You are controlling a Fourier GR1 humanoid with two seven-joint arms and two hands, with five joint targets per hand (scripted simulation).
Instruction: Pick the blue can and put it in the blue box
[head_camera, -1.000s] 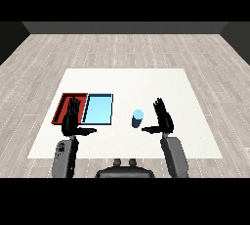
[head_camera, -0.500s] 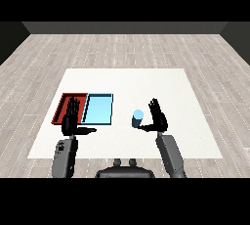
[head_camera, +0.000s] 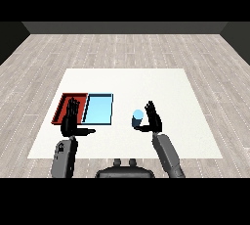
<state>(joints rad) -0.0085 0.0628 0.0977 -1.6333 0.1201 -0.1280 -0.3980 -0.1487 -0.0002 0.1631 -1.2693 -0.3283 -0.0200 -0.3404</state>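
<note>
Right robot hand (head_camera: 154, 119): raised just beside the blue can, on its right; fingers straight and pointing up, thumb reaching toward the can's base; it has hold of nothing yet.
Left robot hand (head_camera: 71, 121): fingers straight, thumb out to the side, holding nothing; it hovers over the near edge of the red tray.
Worktop (head_camera: 161, 84): white, carrying both trays and the can.
Blue tray (head_camera: 99, 108): lies flat, touching the red tray's right side; nothing is in it; it is the goal for the can.
Red tray (head_camera: 65, 104): leftmost, partly hidden by the left robot hand.
Blue can (head_camera: 137, 118): upright on the worktop, well apart from the blue tray, to its right.
Risk: the can likely tips or slides left if the thumb nudges its base before the fingers curl round.
In the way: nothing lies between can and blue tray; the left robot hand sits near the tray's left corner and may crowd the placing.
</note>
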